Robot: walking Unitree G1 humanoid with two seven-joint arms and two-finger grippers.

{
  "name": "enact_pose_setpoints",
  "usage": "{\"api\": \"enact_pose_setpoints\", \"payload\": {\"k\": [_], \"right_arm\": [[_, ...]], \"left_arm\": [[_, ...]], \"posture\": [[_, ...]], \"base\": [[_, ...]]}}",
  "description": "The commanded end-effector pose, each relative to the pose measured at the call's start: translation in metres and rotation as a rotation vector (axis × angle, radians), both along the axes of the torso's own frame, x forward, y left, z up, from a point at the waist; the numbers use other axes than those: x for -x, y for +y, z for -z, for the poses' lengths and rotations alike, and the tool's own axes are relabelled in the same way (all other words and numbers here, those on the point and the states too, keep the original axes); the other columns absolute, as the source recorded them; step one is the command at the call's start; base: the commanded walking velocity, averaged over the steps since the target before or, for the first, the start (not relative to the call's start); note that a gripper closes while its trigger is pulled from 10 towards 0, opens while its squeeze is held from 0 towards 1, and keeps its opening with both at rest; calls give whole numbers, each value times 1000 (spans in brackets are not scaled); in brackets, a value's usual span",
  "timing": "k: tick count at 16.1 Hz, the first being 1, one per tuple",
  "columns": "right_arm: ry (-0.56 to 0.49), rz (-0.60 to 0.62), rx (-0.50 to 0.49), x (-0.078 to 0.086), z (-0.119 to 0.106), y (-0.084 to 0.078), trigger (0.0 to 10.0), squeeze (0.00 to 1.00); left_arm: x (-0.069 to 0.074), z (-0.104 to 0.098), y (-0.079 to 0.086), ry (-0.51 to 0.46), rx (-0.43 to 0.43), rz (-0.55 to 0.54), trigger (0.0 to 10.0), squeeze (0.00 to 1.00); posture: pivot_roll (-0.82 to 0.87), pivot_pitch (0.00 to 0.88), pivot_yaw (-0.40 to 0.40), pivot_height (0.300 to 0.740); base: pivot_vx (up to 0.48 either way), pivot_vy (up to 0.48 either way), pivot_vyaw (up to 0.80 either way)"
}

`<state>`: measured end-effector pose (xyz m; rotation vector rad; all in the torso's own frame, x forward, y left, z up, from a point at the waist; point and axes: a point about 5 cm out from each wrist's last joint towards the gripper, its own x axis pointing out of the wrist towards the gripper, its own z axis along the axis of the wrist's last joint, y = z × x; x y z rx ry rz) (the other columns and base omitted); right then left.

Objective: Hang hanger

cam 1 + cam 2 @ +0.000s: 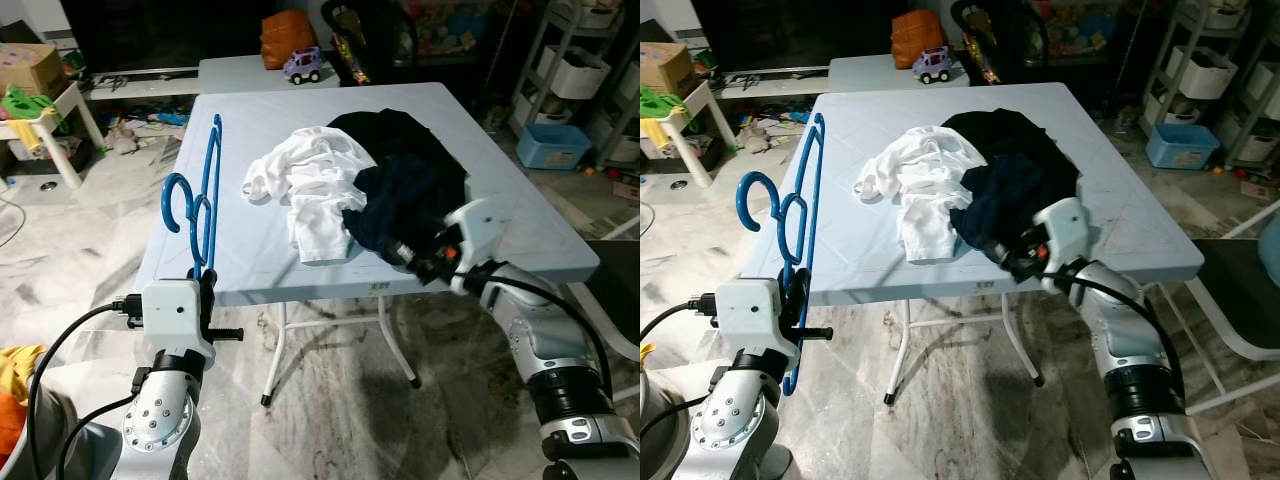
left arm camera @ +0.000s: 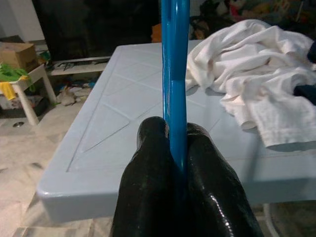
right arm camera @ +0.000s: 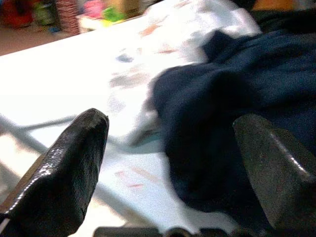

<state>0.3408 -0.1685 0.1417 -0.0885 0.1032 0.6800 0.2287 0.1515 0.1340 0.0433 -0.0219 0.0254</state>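
- Nearest the head camera, the left gripper has its jaws clamped on the blue hanger; in the left wrist view both black fingers press the blue bar between them.
- Hanger stands nearly upright in that grip, at the left front edge of the desk, its hook curling out to the robot's left over the floor.
- Right gripper is at the front right of the desk, jaws wide apart, aimed at the dark blue cloth; whether it touches the cloth I cannot tell.
- White cloth lies crumpled mid-desk, touching the dark blue cloth on its right.
- Black cloth lies behind both, partly under them.
- Desk is light blue with folding legs, standing on a marble floor.
- Behind it, a second desk carries an orange bag and a toy car.
- Far left: a small white table with green things and a cardboard box.
- Far right: a blue bin on the floor by white shelves.
- Yellow and orange cloth shows at the lower left corner of the left eye view.
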Motion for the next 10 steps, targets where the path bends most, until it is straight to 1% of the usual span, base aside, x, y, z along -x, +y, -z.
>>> {"api": "enact_pose_setpoints", "payload": {"k": [1,3,6,7,8,10], "right_arm": [[40,-73,-12,0,3,11,10000,0],[92,-154,-35,-5,10,30,10000,0],[142,-187,-28,-15,15,47,10000,0],[131,-176,14,-22,14,53,10000,0],[125,-162,32,-26,12,54,10000,0],[72,-103,135,-39,2,59,10000,0]], "left_arm": [[-2,-3,-1,-5,-14,5,10000,0],[-3,-4,-1,-11,-14,2,10000,0],[0,-4,1,-9,-18,-9,10000,0],[1,-5,2,-9,-21,-17,10000,0],[1,-5,3,-9,-22,-21,10000,0],[2,-5,5,-9,-26,-27,10000,0]], "posture": [[0,58,4,740],[10,58,-1,740],[31,61,-9,740],[42,62,-12,740],[42,62,-12,740],[42,62,-12,740]], "base": [[0,0,0],[0,0,0],[0,0,0],[0,0,0],[0,0,0],[0,0,0]]}}
